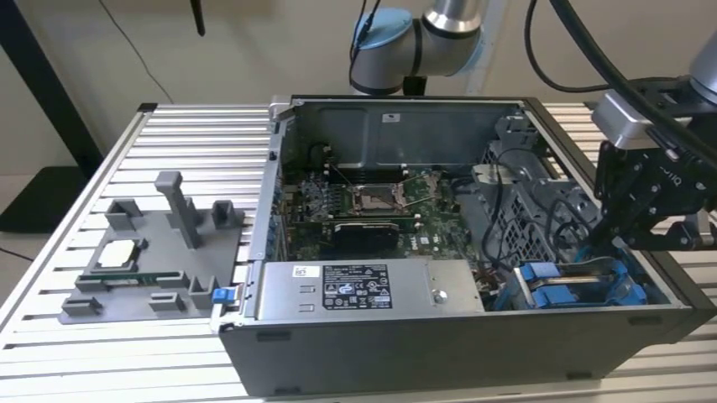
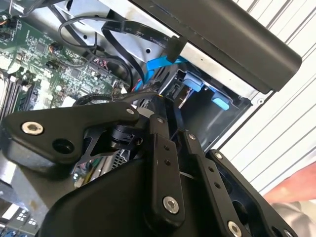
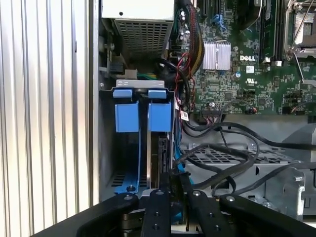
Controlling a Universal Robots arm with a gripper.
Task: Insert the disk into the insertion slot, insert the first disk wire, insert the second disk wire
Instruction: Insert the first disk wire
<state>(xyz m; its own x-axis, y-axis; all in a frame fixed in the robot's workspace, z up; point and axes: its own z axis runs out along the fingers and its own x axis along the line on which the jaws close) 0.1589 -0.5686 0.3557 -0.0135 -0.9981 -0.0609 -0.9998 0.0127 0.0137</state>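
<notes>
The insertion slot (image 3: 124, 158) lies beside the motherboard (image 3: 237, 74).

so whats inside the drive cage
Two blue tabs at the mouth and a blue frame in one bay. The next bay holds a dark edge-on slab, maybe the disk; the tool covers its near end.

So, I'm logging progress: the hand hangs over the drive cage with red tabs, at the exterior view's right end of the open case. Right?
Not quite. The tabs are blue, not red, as the first wrist view shows. Otherwise yes: the hand hangs over the drive cage at the exterior view's right end of the open case.
</notes>
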